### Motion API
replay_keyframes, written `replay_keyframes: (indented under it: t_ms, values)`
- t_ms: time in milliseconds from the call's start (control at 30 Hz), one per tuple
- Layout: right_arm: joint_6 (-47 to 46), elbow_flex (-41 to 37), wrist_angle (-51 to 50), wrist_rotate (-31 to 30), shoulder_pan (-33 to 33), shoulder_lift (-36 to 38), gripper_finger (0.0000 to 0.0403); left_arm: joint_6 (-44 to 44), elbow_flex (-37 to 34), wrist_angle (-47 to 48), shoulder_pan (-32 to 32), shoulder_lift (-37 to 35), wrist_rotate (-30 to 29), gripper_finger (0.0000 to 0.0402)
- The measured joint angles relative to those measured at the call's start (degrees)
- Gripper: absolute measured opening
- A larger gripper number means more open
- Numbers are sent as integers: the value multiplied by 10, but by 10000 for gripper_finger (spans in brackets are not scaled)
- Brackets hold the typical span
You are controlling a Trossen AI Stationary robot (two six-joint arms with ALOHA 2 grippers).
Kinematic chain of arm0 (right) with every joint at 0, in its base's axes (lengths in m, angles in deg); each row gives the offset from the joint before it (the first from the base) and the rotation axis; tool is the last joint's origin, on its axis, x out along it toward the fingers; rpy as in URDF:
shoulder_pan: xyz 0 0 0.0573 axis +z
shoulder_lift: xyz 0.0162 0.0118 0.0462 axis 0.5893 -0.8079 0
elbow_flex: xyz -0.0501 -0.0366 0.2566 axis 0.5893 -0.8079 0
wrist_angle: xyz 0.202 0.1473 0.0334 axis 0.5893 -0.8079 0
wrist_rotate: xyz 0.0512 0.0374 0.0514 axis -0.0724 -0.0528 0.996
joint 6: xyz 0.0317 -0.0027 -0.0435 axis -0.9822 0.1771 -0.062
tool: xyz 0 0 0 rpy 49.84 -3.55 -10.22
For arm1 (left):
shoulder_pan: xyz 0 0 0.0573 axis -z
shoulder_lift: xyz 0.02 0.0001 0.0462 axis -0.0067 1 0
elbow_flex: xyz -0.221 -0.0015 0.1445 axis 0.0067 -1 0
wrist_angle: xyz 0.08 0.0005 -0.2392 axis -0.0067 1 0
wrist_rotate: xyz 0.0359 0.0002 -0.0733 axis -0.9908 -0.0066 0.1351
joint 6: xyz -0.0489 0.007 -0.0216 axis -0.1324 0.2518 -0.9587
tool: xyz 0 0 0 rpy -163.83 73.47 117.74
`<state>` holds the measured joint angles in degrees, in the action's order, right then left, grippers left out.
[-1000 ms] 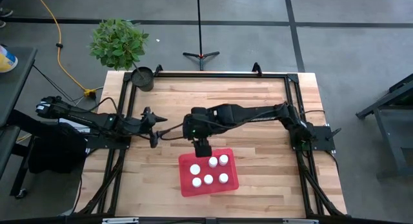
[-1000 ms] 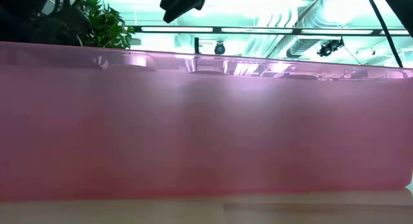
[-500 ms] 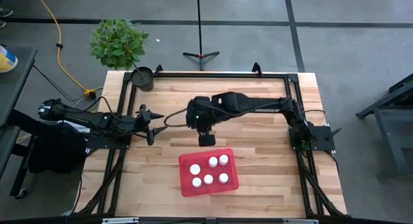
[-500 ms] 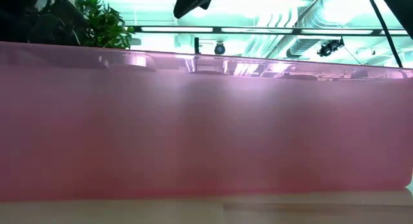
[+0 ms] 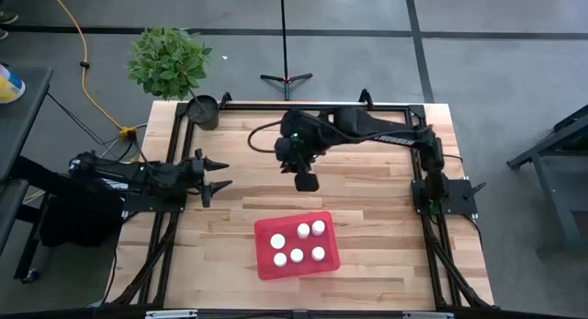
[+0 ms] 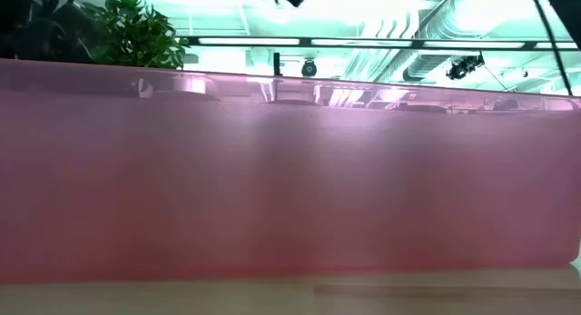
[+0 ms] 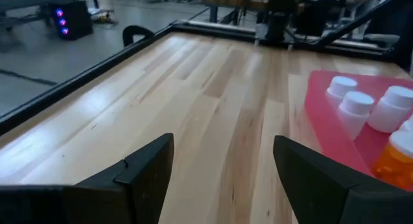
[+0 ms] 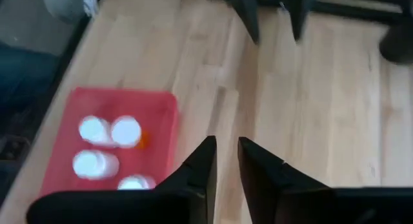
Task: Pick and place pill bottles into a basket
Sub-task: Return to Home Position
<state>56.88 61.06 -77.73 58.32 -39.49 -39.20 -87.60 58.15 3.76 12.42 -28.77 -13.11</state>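
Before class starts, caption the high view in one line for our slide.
Bottles stand in the red basket; left claw and right claw hang clear of it, over the table.

My right gripper [image 5: 306, 181] has pulled up and back off the basket [image 5: 264, 264], now over bare table [image 5: 367, 218] beyond it; left gripper [image 5: 220, 176] retracted toward its own edge

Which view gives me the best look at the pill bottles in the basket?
The high view: every white cap of the pill bottles shows inside the basket. Low view: only the basket's red wall. Left wrist: five at the picture's edge. Right wrist: only some.
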Motion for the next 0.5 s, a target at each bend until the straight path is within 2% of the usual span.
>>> replay_keyframes:
  t_ms: [133,367,500]
  values:
    - [-3,-108,42,-1,-19,78,47,6,7,37,0,-38,2,298]
    - [-62,-479,293,-4,-53,343,47,6,8,45,0,-40,2,298]
    - [-81,-657,420,-2,-62,490,53,21,8,33,0,-40,2,298]
